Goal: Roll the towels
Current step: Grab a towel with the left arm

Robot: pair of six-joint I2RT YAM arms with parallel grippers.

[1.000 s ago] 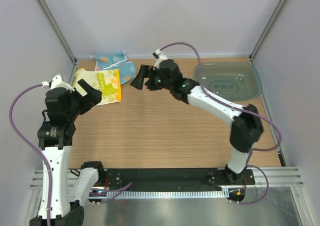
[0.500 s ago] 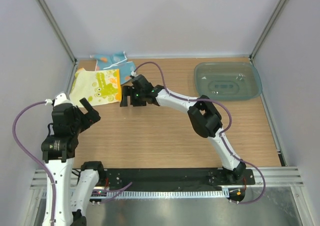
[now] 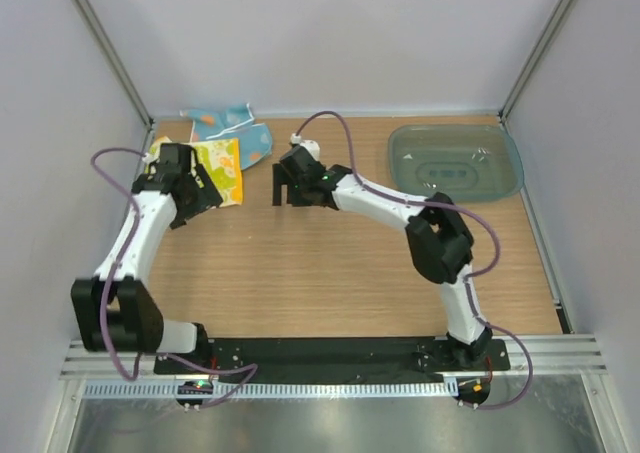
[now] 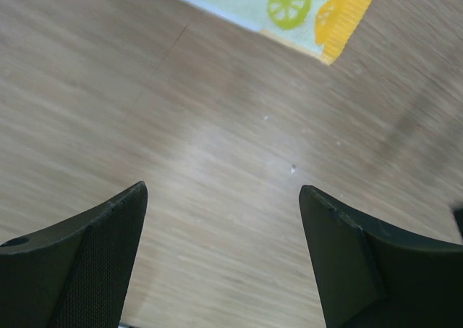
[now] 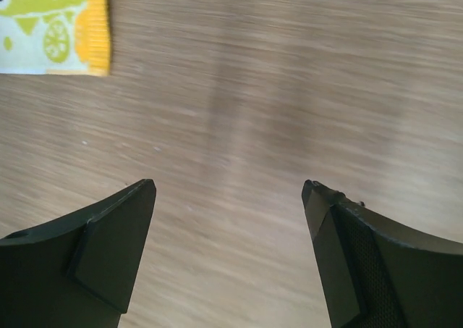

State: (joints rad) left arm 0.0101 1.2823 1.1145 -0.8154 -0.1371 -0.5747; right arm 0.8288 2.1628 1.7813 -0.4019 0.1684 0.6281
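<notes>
Two towels sit in the upper left of the top view. The yellow towel [image 3: 222, 163] lies flat on the wooden table [image 3: 320, 283]. The light blue towel [image 3: 235, 131] is bunched behind it by the back wall, and their edges touch or overlap.

The left gripper [image 3: 198, 201] covers the yellow towel's left and lower edge from above. Its jaws are spread wide over bare wood and hold nothing. In the left wrist view [image 4: 223, 190] the towel's orange-hemmed corner [image 4: 311, 2] is at top right, clear of the fingers.

The right gripper [image 3: 281, 185] is just right of the yellow towel, also spread wide and holding nothing. In the right wrist view [image 5: 228, 187] the towel corner [image 5: 51, 31] is at upper left.

A translucent teal tray [image 3: 505, 173] sits at upper right, well apart from the towels.
</notes>
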